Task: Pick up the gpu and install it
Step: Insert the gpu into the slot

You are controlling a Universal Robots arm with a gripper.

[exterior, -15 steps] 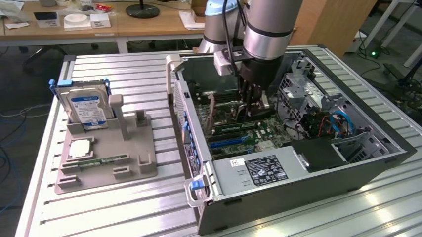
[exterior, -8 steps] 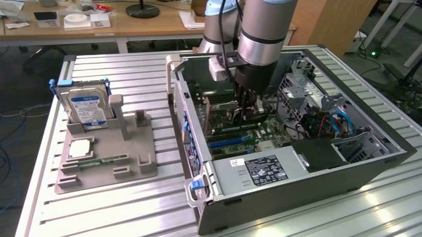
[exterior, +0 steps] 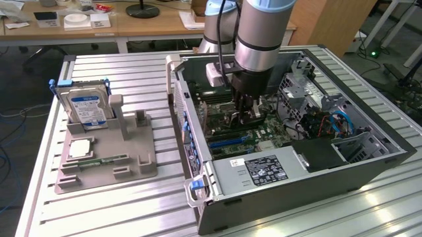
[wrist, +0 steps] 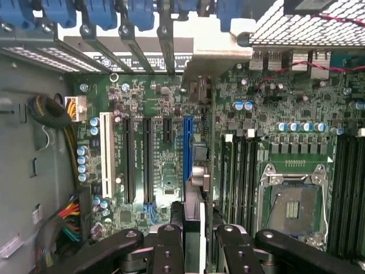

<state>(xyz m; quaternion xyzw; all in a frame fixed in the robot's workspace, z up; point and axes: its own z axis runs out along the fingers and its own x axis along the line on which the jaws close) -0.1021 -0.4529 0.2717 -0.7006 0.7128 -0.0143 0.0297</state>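
1. The installing step is judged to be in hand: the gpu (wrist: 197, 171) is carried inside the open computer case (exterior: 297, 192), low over the board.
2. The gripper (exterior: 244, 112) is clamped on the gpu. In the wrist view the card is seen edge-on between the fingers, just beside the blue slot (wrist: 187, 148). It is judged not yet seated.
3. For seating, the card's lower edge would have to be lined up along the blue slot and pressed straight down, without tilt.
4. At the exterior view's left, a grey tray (exterior: 132, 173) is set beside the case. The hard drive (exterior: 87, 106) is stood upright in it, and a memory stick (exterior: 99, 161) is laid flat nearer the front.
5. Black slots (wrist: 130, 154) and a white slot (wrist: 105, 151) are ranged close beside the blue slot, so a wrong slot could be entered.
6. At the exterior view's right, a drive cage (exterior: 310, 91) and blue cables (exterior: 343, 121) are kept apart from the gripper. Little obstruction is expected from them.
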